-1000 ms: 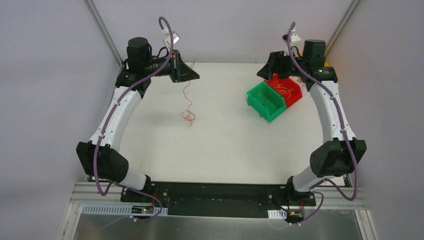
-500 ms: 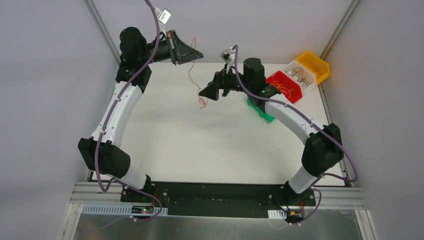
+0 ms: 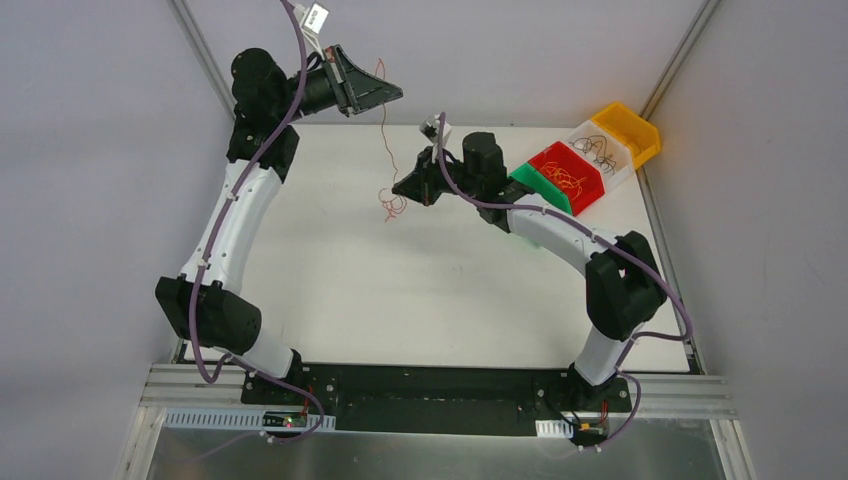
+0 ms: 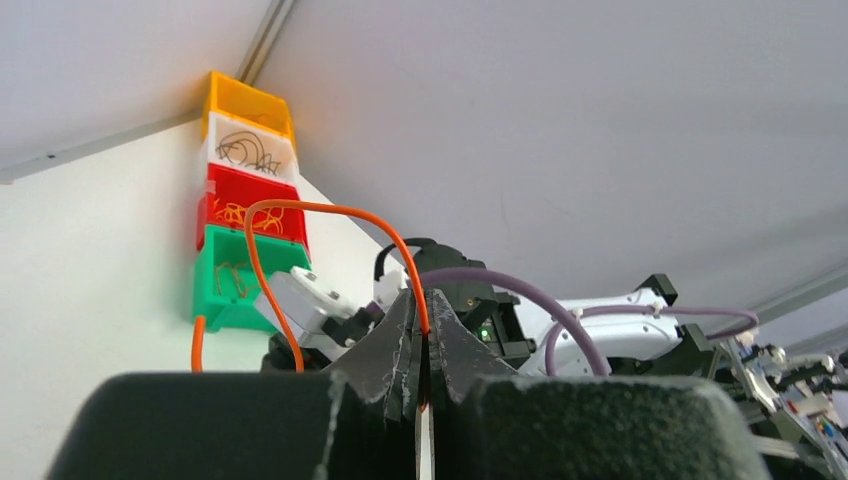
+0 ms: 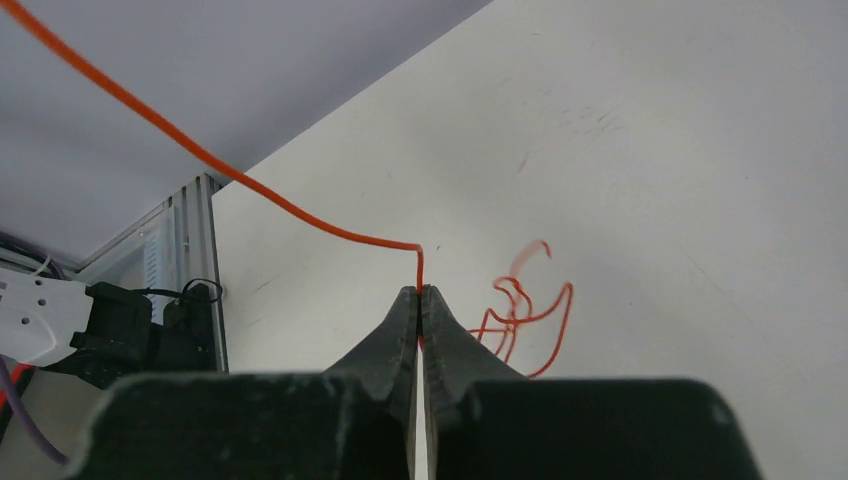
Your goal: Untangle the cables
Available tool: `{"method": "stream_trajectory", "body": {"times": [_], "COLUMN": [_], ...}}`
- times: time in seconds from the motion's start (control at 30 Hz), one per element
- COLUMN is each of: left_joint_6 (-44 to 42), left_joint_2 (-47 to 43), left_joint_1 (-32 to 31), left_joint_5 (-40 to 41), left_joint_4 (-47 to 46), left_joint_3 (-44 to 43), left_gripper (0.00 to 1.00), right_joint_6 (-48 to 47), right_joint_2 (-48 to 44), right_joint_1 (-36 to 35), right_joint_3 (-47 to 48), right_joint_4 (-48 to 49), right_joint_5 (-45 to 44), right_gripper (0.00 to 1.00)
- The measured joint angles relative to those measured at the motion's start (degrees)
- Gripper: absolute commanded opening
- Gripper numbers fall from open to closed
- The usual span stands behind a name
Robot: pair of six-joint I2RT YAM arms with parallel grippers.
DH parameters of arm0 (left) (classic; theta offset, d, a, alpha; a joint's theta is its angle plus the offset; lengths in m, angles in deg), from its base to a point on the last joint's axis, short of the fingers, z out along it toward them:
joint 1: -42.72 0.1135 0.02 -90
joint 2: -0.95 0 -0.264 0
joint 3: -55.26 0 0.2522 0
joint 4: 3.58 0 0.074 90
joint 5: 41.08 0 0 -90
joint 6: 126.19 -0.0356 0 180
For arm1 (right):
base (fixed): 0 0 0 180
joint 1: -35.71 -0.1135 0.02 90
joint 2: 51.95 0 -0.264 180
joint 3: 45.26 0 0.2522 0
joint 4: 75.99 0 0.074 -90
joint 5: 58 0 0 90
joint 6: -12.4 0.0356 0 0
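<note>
Cables [image 3: 566,180] in red bin [image 3: 546,160], dark cables [image 3: 597,150] in white bin [image 3: 622,169]

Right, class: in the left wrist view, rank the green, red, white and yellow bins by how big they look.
1. green bin
2. red bin
3. white bin and yellow bin, about alike
Green is nearest the camera, so true sizes may match.

Top view looks down from behind; wrist views hug left tool [image 4: 420,300], right tool [image 5: 420,292] (cable [image 5: 300,215] shared).
</note>
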Motion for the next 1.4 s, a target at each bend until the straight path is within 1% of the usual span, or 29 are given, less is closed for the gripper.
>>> {"method": "stream_trajectory", "body": {"times": [0.17, 0.27, 0.37, 0.47, 0.57, 0.63, 0.73, 0.8, 0.83, 0.87, 0.93, 1.0, 1.03, 1.13, 1.17, 1.2, 1.23, 1.4], "left_joint_6": [0.61, -0.22, -4.55, -11.28, -20.85, -27.04, -32.11, -33.64, -33.99, -34.16, -34.47, -34.34, -34.1, -33.14, -32.7, -32.02, -31.32, -26.67], "left_joint_2": [0.0, -0.28, -0.46, -0.04, 0.79, 0.83, 0.83, 0.81, 0.81, 0.81, 0.81, 0.72, 0.66, 0.04, -0.24, -0.63, -1.07, -1.99], "left_joint_1": [3.37, 6.38, 8.44, 9.03, 6.03, 1.7, -4.72, -7.67, -8.31, -8.46, -7.89, -6.99, -6.4, -5.27, -4.94, -4.85, -4.85, -4.85], "left_joint_5": [3.04, 6.45, 10.54, 12.33, 12.87, 12.87, 12.33, 11.65, 11.26, 11.23, 11.5, 11.89, 12.04, 12.22, 12.2, 12.22, 12.2, 11.28], "left_joint_4": [0.7, 1.92, 6.78, 12.83, 18.8, 22.12, 24.65, 24.74, 24.76, 24.74, 24.7, 24.7, 24.68, 24.26, 23.96, 23.58, 23.12, 21.2], "left_joint_3": [-0.2, 2.67, 7.21, 13.31, 18.34, 21.84, 23.34, 23.32, 23.19, 23.1, 22.97, 22.95, 22.95, 22.95, 22.95, 22.95, 22.95, 21.2], "left_gripper": [0.0, 0.0, 0.0, 0.0, 0.0, 0.0, 0.0, 0.0, 0.07, 0.08, 0.0, 0.0, 0.0, 0.0, 0.0, 0.0, 0.0, 0.0], "right_joint_6": [-0.44, 0.13, 1.66, 3.21, 4.63, 6.03, 9.22, 11.39, 12.28, 13.29, 15.04, 16.61, 17.18, 16.7, 15.08, 13.68, 11.8, 0.31], "right_joint_2": [-0.28, -1.92, -5.05, -7.15, -7.48, -7.45, -7.34, -7.34, -7.43, -7.45, -7.45, -7.45, -7.45, -7.5, -7.96, -8.85, -10.25, -16.37], "right_joint_1": [0.26, 1.03, 2.03, 2.62, 3.13, 3.54, 4.7, 5.77, 6.36, 7.04, 8.41, 9.97, 10.95, 13.9, 14.86, 15.5, 15.76, 13.35], "right_joint_3": [0.02, 0.02, 0.98, 5.27, 13.18, 17.42, 22.38, 23.91, 24.06, 24.06, 23.71, 23.3, 23.15, 22.88, 21.62, 19.39, 15.87, -3.02], "right_joint_4": [-1.18, -2.91, -4.35, -4.87, -4.44, -4.13, -4.7, -4.28, -3.93, -4.04, -4.61, -5.64, -6.43, -10.14, -11.15, -12.11, -12.66, -17.46], "right_joint_5": [-0.31, -0.52, -1.7, -4.17, -9.33, -12.59, -16.2, -17.99, -18.53, -18.91, -19.21, -18.91, -18.16, -13.6, -11.58, -9.9, -8.02, -1.53], "right_gripper": [0.0, 0.0, 0.0, 0.0, 0.0, 0.0, 0.0, 0.0, 0.0, 0.0, 0.0, 0.0, 0.05, 0.56, 0.66, 0.7, 0.72, 0.74]}}
